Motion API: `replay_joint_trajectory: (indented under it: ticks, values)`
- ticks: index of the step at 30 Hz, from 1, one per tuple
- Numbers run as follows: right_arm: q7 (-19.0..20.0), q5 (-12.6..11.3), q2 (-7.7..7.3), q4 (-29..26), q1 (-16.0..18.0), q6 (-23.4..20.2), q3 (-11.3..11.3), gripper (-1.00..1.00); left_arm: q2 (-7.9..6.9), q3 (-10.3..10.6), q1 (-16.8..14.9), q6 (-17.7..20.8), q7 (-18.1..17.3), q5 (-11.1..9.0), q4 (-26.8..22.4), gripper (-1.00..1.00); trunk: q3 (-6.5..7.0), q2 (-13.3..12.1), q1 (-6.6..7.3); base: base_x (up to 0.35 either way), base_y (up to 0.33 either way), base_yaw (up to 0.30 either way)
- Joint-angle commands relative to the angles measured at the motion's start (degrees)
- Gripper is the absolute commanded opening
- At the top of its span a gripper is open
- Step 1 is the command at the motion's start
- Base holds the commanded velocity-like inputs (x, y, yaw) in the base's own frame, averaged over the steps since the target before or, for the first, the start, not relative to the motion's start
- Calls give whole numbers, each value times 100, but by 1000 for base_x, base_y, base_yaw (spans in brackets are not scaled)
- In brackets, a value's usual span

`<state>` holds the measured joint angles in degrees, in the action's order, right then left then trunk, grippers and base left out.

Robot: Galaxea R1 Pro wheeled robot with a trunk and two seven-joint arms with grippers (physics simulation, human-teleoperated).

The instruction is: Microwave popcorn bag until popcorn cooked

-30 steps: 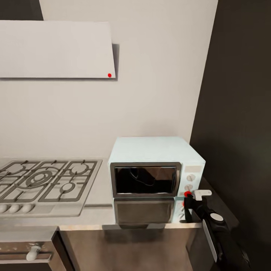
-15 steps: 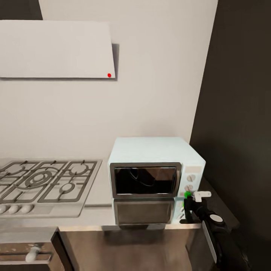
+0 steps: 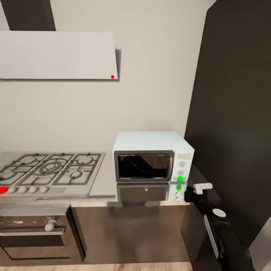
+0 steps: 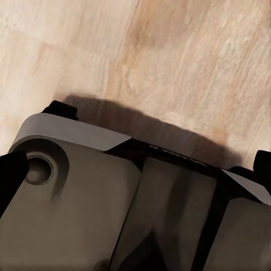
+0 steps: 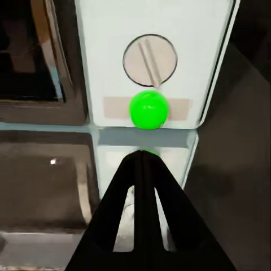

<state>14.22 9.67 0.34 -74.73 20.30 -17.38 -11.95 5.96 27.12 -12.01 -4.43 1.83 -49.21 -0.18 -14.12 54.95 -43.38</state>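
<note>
The pale mint-blue microwave (image 3: 152,165) stands on the steel countertop (image 3: 101,188) with its dark glass door shut. A green light (image 3: 180,178) glows on its control panel below the white knobs. In the right wrist view this green light (image 5: 149,109) sits just under a round knob (image 5: 150,60). My right gripper (image 3: 191,192) hangs a little off the microwave's lower right corner; its fingers (image 5: 141,155) are pressed together, holding nothing and pointing just below the light. The left gripper (image 4: 135,169) looks open over the wooden floor. The popcorn bag and the popcorn are out of view.
A gas cooktop (image 3: 49,171) lies left of the microwave, with a red dot (image 3: 3,189) at its front knobs. A white range hood (image 3: 56,54) hangs above it. A built-in oven (image 3: 37,235) and dark cabinet fronts (image 3: 128,233) sit below. A tall dark panel (image 3: 233,113) rises on the right.
The microwave's light turned from red to green. The camera has backed away, so more cabinet front and floor show. My right gripper now sits back from the control panel.
</note>
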Motion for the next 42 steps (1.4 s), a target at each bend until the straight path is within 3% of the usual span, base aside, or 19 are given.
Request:
replay_joint_trajectory:
  ticks: [1, 10, 15, 18, 19, 23, 28, 32, 36, 42]
  values:
    - [93, 55, 2, -74, 6, -30, -20, -100, 2, 48, -3, -14, 19, -36, 0, 100, -8, 6, 3, -345, 0, 0]
    - [134, 33, 1, -101, 6, -37, -26, -100, 2, 53, -3, -18, 19, -36, 0, 100, -8, 6, 3, -345, 0, 0]
    - [140, 19, -6, 537, 3, 10, -37, -100, 5, 54, -3, -22, 19, -28, 0, 100, -8, 6, 3, -345, 0, 0]
    - [100, 58, -3, 1439, 5, 56, -30, -100, 10, 57, -3, -23, 19, -6, 0, 100, -8, 6, 3, -344, 0, 0]
    - [77, 79, -6, 1977, 7, 153, -31, -100, 3, 55, -3, -23, 15, 1, 0, 100, -8, 6, 3, -257, 0, 0]
    - [5, 65, -46, 3400, 6, 898, -36, -100, -19, 49, -3, -23, -29, 1, 0, 100, -8, 6, 3, -75, 0, 0]
    - [-292, 62, -305, 5484, 6, 1958, -31, -100, -32, 48, -3, -23, -42, -11, 0, 100, -8, 6, 3, -7, 0, 0]
    - [-346, 40, -671, 7263, 6, 2310, -21, -100, -33, 48, -3, -16, -42, -10, 0, 100, -8, 6, 3, 0, 0, 0]
    - [-349, 42, -716, 7623, -140, 2496, -4, -100, -27, 48, -3, -13, -43, 3, 0, 100, -8, 6, 3, 0, 0, 0]
    - [-357, 36, -672, 7665, -1060, 2532, 0, -100, -31, 48, -3, -5, -43, 9, 0, 100, -8, 6, 3, 0, 0, 0]
